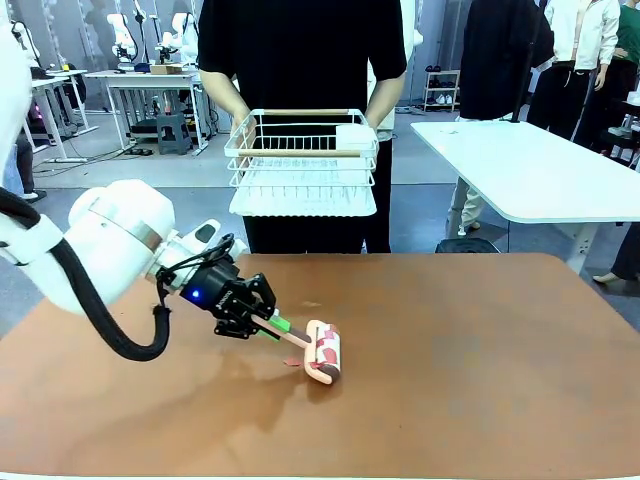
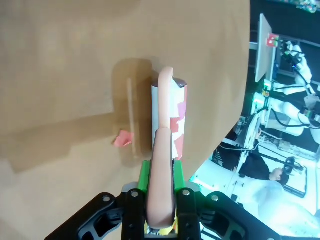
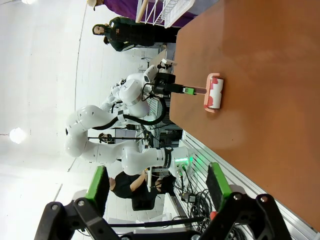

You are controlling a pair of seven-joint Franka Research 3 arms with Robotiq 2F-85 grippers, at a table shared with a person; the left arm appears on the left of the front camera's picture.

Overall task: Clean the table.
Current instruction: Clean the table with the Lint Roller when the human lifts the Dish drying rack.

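My left gripper is shut on the pink handle of a lint roller. The roller's white drum lies on the terracotta table near the centre, and red scraps stick to it. A small red paper scrap lies on the table right beside the drum. My right gripper hangs open off the table's near edge with nothing between its fingers. From there the roller and the left gripper show farther off.
A person stands at the far side and holds a white wire rack above the table's far edge. A white-topped table stands at the back right. Bare tabletop stretches to the right of the roller.
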